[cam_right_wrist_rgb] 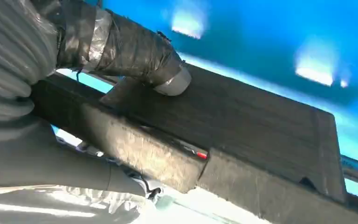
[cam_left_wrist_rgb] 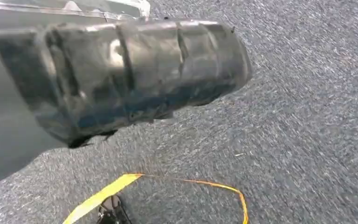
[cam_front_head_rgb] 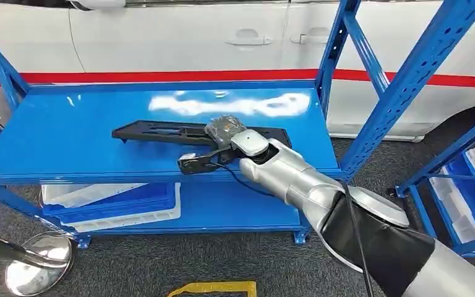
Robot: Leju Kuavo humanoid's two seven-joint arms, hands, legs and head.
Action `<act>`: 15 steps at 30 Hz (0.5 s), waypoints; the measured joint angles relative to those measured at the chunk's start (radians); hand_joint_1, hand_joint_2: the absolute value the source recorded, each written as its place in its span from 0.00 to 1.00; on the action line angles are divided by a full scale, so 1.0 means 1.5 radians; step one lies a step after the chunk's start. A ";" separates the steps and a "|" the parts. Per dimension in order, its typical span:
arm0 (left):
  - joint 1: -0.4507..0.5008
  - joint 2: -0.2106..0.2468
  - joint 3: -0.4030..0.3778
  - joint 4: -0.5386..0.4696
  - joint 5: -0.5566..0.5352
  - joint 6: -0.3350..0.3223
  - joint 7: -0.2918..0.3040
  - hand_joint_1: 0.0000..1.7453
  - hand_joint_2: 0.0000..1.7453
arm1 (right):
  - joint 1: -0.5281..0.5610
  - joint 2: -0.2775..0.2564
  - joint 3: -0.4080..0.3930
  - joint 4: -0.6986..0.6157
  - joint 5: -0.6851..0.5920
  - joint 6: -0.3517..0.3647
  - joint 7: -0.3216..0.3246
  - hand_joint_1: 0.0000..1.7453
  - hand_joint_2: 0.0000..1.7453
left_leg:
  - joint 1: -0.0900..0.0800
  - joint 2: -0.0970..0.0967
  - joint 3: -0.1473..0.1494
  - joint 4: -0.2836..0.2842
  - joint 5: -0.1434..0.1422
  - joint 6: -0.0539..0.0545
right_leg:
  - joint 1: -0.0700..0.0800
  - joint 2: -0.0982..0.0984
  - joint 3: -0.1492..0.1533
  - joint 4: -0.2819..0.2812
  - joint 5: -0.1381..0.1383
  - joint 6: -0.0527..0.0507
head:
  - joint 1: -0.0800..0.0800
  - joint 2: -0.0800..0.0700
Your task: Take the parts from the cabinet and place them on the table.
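A long flat black part lies on the upper deck of the blue shelf, running left to right. My right hand sits over its right-hand portion and grips it. In the right wrist view the thumb presses on the part's top face, while the rest of the hand wraps its near edge. The part still rests on the deck. My left hand hangs over grey carpet with its fingers stretched out together, holding nothing.
Blue uprights frame the shelf on the right. White and blue crates sit on the lower deck. A white car stands behind. Another rack with bins is at right; a round metal base and yellow tape lie on the carpet.
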 joint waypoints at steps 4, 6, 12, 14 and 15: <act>0.000 -0.001 0.001 0.000 0.000 0.000 -0.011 0.00 1.00 | -0.007 0.009 0.000 -0.009 0.033 -0.097 -0.032 1.00 1.00 | 0.000 0.000 -0.001 0.000 0.000 0.000 | 0.000 0.000 0.000 0.000 0.000 0.000 | 0.000 0.000; 0.000 -0.001 0.001 0.000 -0.001 -0.005 -0.011 0.00 1.00 | -0.021 0.016 0.002 -0.018 0.051 -0.161 -0.054 1.00 1.00 | 0.000 0.000 -0.001 0.000 0.000 0.000 | 0.000 0.000 -0.001 0.000 0.000 0.000 | 0.000 0.000; 0.000 -0.002 0.001 0.000 -0.006 -0.032 -0.029 0.00 1.00 | -0.088 0.054 0.012 -0.069 0.102 -0.267 -0.103 1.00 1.00 | 0.000 0.001 -0.003 0.000 0.000 0.000 | 0.001 0.001 -0.003 0.000 0.000 0.000 | 0.000 0.000; -0.001 -0.002 0.001 0.000 -0.006 -0.035 -0.030 0.00 1.00 | -0.110 0.067 0.017 -0.093 0.108 -0.266 -0.103 1.00 1.00 | 0.001 0.001 -0.002 0.000 0.000 0.000 | 0.001 0.001 -0.003 0.000 0.000 -0.001 | 0.000 0.000; -0.001 -0.002 0.001 0.000 -0.007 -0.035 -0.031 0.00 1.00 | -0.117 0.072 0.018 -0.101 0.108 -0.266 -0.102 1.00 1.00 | 0.001 0.001 -0.002 0.000 0.000 -0.001 | 0.001 0.001 -0.002 0.000 0.000 -0.001 | 0.000 0.000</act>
